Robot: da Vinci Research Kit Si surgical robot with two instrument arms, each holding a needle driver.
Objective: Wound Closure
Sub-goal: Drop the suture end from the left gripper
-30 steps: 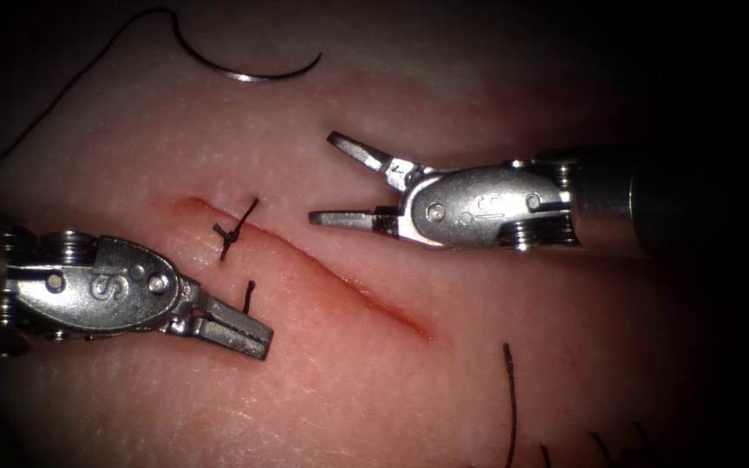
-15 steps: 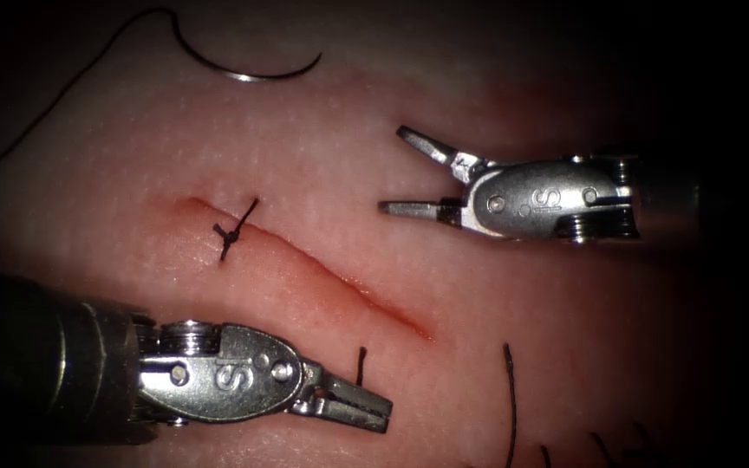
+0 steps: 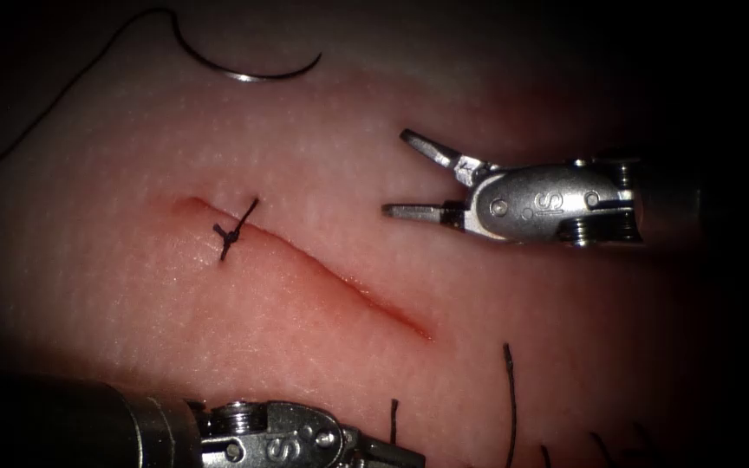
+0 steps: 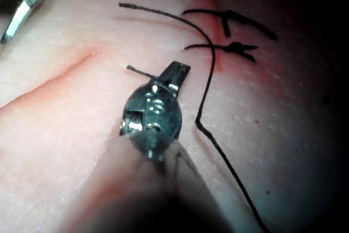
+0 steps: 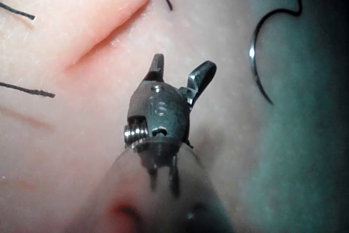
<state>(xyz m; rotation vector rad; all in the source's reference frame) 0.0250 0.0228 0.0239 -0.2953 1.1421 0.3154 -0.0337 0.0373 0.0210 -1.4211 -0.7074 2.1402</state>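
Endoscope view: left arm's steel needle driver (image 3: 387,451) now low at bottom centre, carried down and right from beside the knotted dark stitch (image 3: 231,232), jaws clamped on a short cut piece of dark thread (image 3: 394,419). Right arm's steel needle driver (image 3: 409,173) drawn back right of the pink cut (image 3: 348,290), jaws spread, holding nothing. Trimming apparently finished. Curved steel needle (image 3: 253,74) lying free on the tissue (image 3: 132,303) at upper left, well apart from both tools.
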